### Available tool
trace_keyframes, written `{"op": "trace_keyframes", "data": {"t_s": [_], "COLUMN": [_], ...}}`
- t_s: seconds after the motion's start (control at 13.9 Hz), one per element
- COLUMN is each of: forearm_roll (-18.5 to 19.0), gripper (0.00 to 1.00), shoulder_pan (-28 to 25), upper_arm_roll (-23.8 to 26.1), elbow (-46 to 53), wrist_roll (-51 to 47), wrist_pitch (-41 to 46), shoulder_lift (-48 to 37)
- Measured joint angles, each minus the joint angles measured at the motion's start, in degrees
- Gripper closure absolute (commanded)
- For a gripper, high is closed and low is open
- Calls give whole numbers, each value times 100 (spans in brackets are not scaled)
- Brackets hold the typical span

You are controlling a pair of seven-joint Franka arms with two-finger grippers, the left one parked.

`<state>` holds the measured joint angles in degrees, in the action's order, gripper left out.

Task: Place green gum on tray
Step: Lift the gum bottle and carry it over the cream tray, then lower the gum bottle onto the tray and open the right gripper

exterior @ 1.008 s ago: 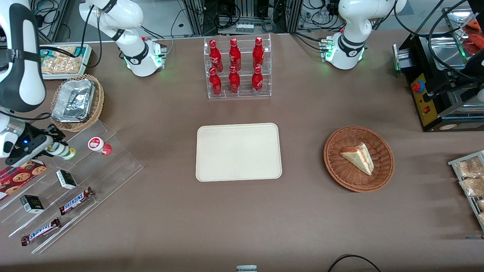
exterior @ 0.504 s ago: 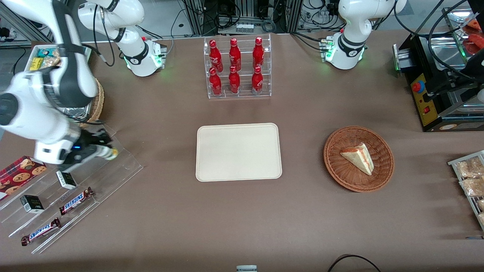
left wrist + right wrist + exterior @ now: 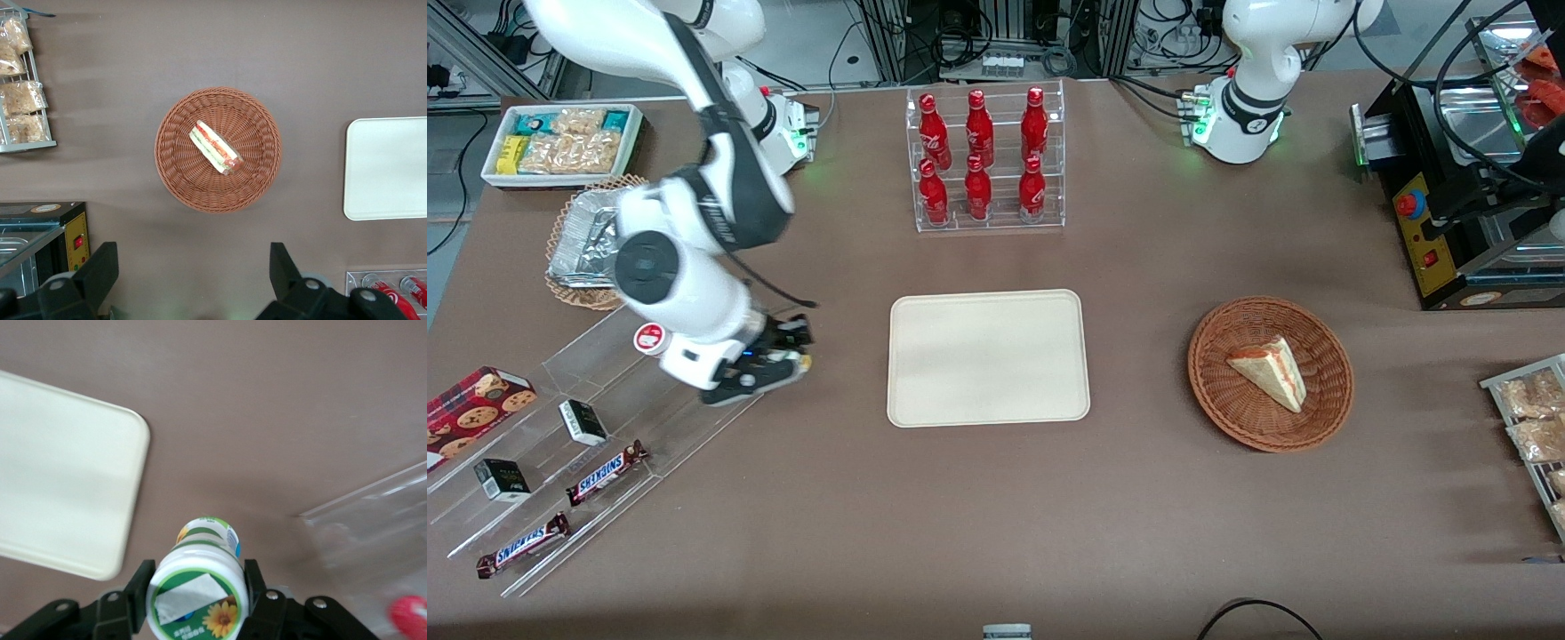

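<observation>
My right gripper (image 3: 793,351) is shut on the green gum (image 3: 197,587), a small white container with a green-ringed lid and a sunflower label. In the front view only the gum's yellow end (image 3: 805,363) peeks from the fingers. I hold it above the brown table, between the clear acrylic display stand (image 3: 605,418) and the cream-beige tray (image 3: 987,357). The tray also shows in the right wrist view (image 3: 60,473) and the left wrist view (image 3: 387,167). The tray carries nothing.
A red-lidded gum container (image 3: 648,339) stays on the stand beside my arm, with small black boxes (image 3: 583,421) and Snickers bars (image 3: 605,471). A foil tray in a wicker basket (image 3: 583,240), a white snack tub (image 3: 560,142), a rack of red bottles (image 3: 983,160) and a sandwich basket (image 3: 1270,373) stand around.
My gripper has carried the green gum off the acrylic stand and toward the tray, sweeping sideways across the table. The red-lidded container is uncovered again.
</observation>
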<state>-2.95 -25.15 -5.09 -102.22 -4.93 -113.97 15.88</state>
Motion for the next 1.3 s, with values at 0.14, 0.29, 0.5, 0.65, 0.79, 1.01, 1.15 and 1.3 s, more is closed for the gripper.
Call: {"op": "trace_keyframes", "data": {"t_s": [0.14,0.29,0.5,0.65,0.79,1.01,1.15,1.3], "forearm_roll": [-176,-232,-450,-514,-519,-526,-539,-649], "gripper": [100,100,100,100,100,100,100,100], "shoulder_pan": [-315,-580,-945,-1208,-1479,-1799,-1965,-2008], "upper_arm_roll": [-1,-2,3,3,4,6,6,5], "elbow": [400,755,1132,1269,1315,1355,1361,1370], "wrist_roll": [-574,-1088,-1796,-2256,-2728,-3250,-3444,-3466], "wrist_pitch": [-5,-10,-259,-548,-841,-1105,-1295,-1422], "shoulder_lift": [399,768,1268,1545,1757,2028,2178,2279]}}
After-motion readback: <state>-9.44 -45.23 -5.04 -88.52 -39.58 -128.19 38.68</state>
